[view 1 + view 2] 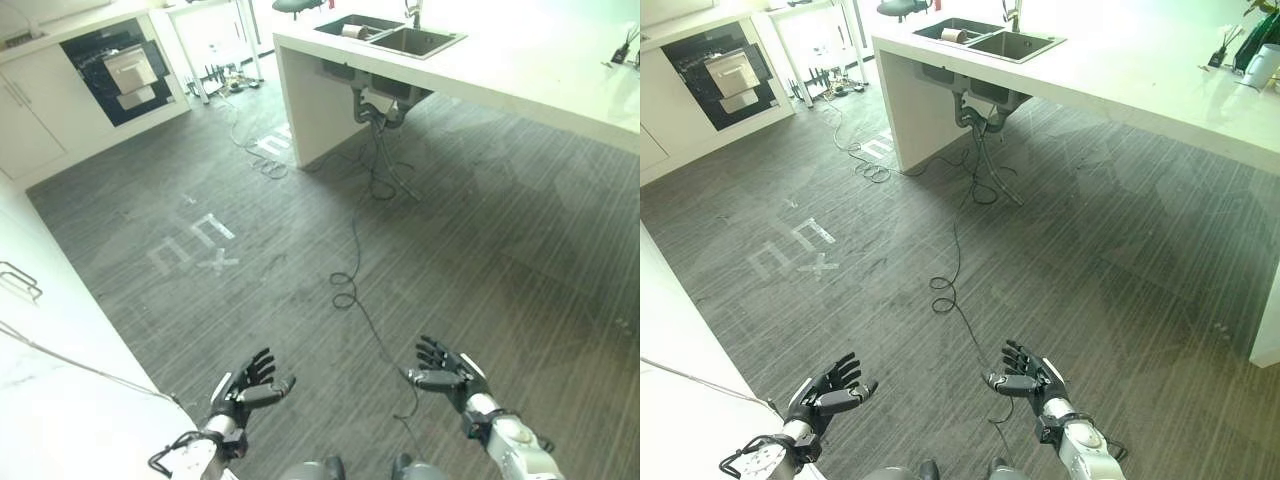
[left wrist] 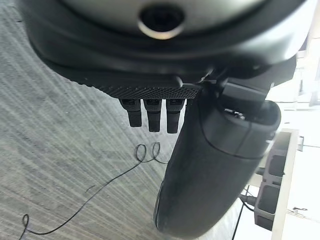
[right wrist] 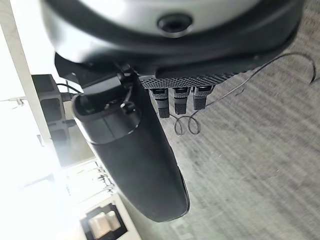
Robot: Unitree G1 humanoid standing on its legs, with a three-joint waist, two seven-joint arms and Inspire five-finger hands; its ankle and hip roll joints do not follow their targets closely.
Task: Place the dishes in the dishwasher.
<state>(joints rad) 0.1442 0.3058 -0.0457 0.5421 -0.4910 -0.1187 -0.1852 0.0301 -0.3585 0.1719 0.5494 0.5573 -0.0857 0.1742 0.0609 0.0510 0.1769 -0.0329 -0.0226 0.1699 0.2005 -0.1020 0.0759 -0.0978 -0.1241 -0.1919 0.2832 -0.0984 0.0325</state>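
One black appliance stands shut in the far cabinets, left of the sink point(image 1: 392, 37) in the counter point(image 1: 520, 70). Left hand point(image 1: 245, 388) and right hand point(image 1: 445, 374) hover spread and empty over the floor point(image 1: 300, 230), well short of the sink.

Wide run of grey floor point(image 1: 300, 300) through the middle of the frame, bare but for white tape marks point(image 1: 195, 245) and a thin cable point(image 1: 350, 280) curling across it. Both hands, left hand point(image 1: 245, 390) and right hand point(image 1: 445, 375), hang with fingers spread at the bottom, holding nothing, free air around them. White counter point(image 1: 500, 70) with the sink point(image 1: 390, 35) walls off the upper right; pipes point(image 1: 375, 105) hang beneath. The black appliance at upper left is shut. Another white counter edge point(image 1: 40, 380) crowds the lower left.
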